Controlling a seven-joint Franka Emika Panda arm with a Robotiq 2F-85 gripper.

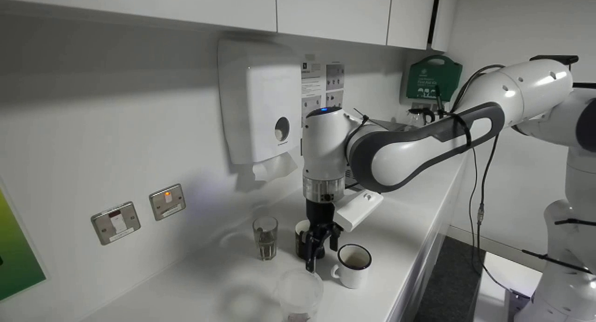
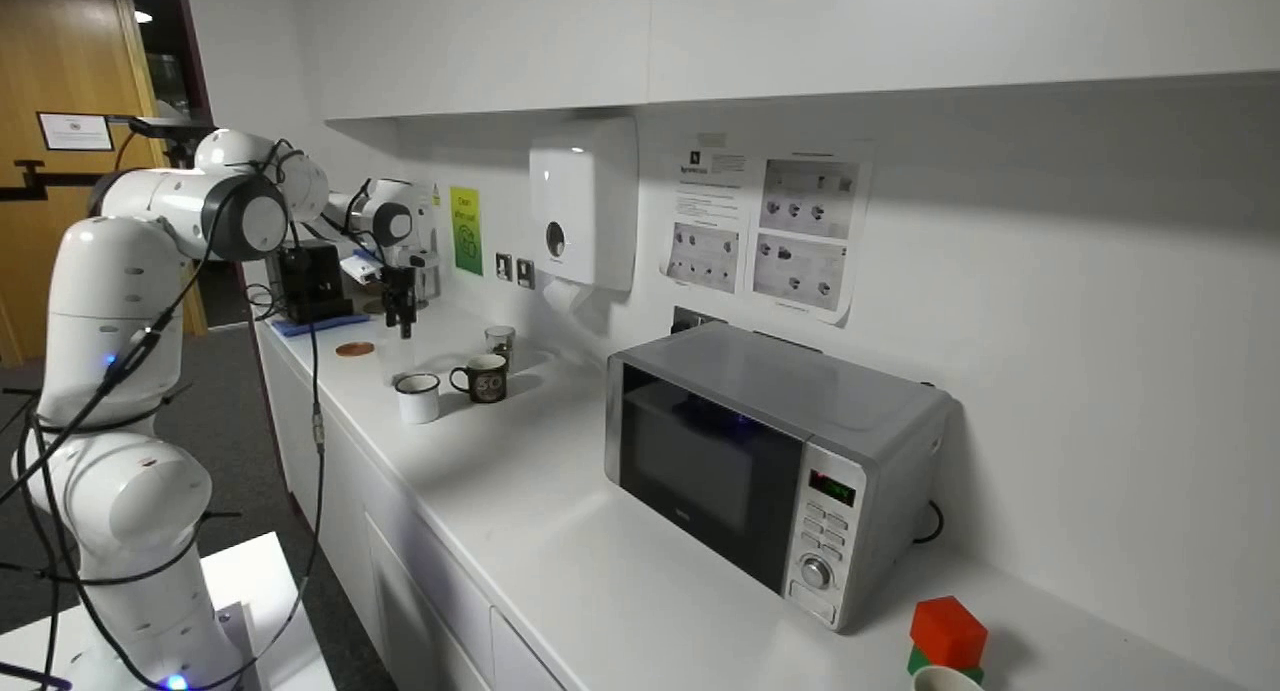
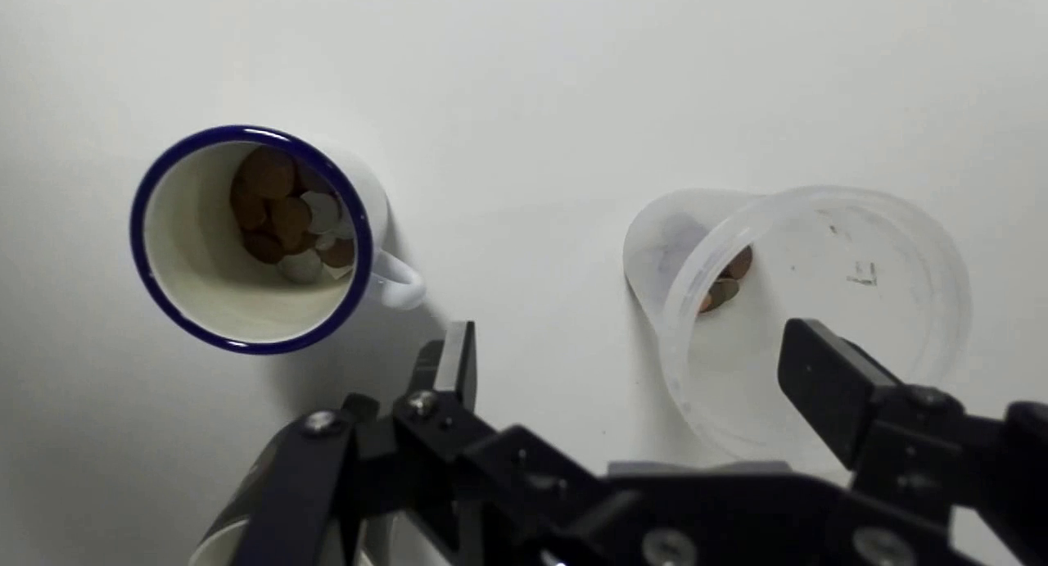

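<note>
Gripper (image 3: 629,341) wide at the tub (image 3: 659,242)

The fingers (image 3: 827,378) stand well apart. In the wrist view, one overlaps the mouth of the clear tub, while the other shows against the counter (image 3: 540,246), near the handle of the white mug (image 3: 188,255); a stretch of the tub's rim lies between them. Whether either touches that rim, I cannot tell. The tub stands upright on the counter with a few brown coins (image 3: 729,283) in its bottom. Near it, upright too, the blue-rimmed white mug holds a heap of mixed coins (image 3: 286,214), its handle turned toward the tub.

Between the white mug and the wall (image 2: 1080,351) stand a black mug (image 2: 487,381) and a glass (image 2: 500,343), as both exterior views show. A paper dispenser (image 2: 580,201) hangs above. Farther along, in an exterior view, sits a microwave (image 2: 720,461), and past it a red block (image 2: 948,631) over a green block (image 2: 918,661), with a partly cut-off cup (image 2: 945,679) just in front.
</note>
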